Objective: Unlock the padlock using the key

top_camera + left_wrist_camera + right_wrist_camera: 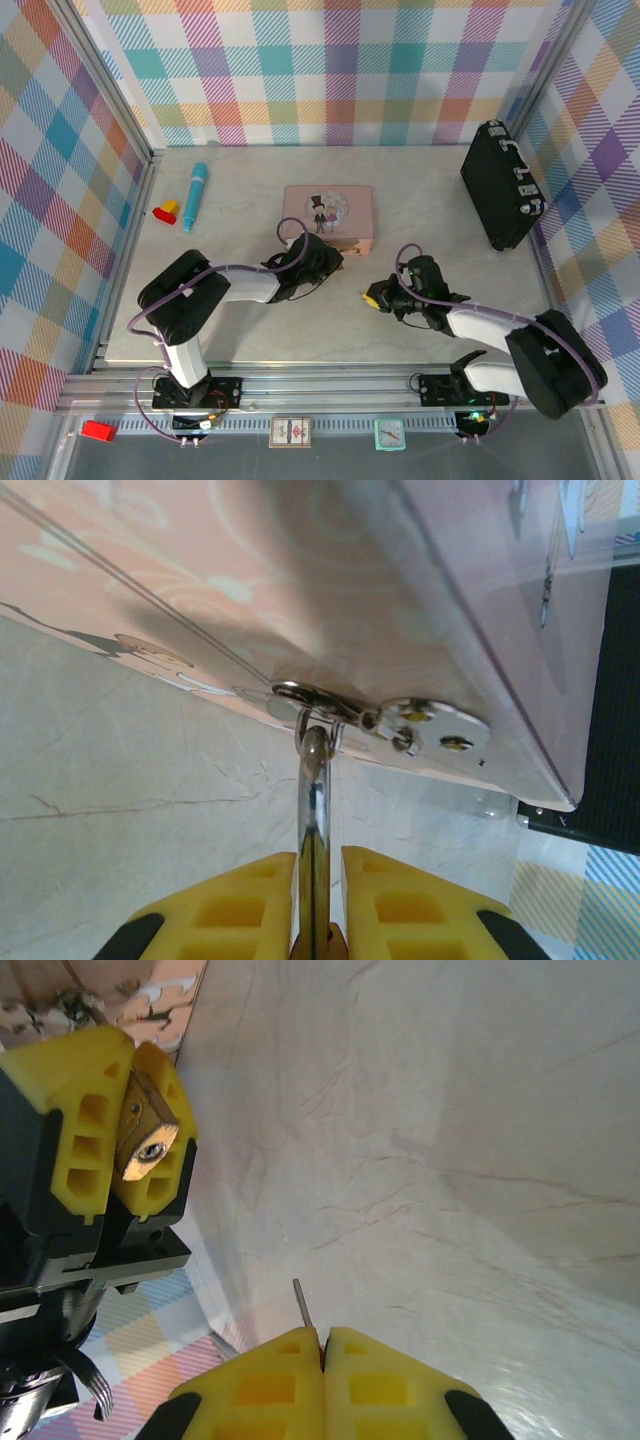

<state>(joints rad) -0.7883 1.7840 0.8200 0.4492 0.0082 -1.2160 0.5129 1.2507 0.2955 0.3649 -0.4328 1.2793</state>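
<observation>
The small brass padlock [146, 1138] is clamped between the yellow fingers of my left gripper [320, 856], keyhole end facing outward. Its thin steel shackle [315, 800] runs up through the hasp ring on the front of the pink tin [300, 580]. In the top view the left gripper [322, 258] sits against the tin's near edge. My right gripper [323, 1332] is shut on the key [302, 1305], whose thin grey blade sticks out past the fingertips. The right gripper [372, 296] hovers a short way right of the padlock, apart from it.
The pink tin [328, 212] lies mid-table. A black case [500, 185] stands at the back right. A blue pen-like tube [194, 195] and yellow-and-red blocks [165, 210] lie at the back left. Plaid walls enclose the table.
</observation>
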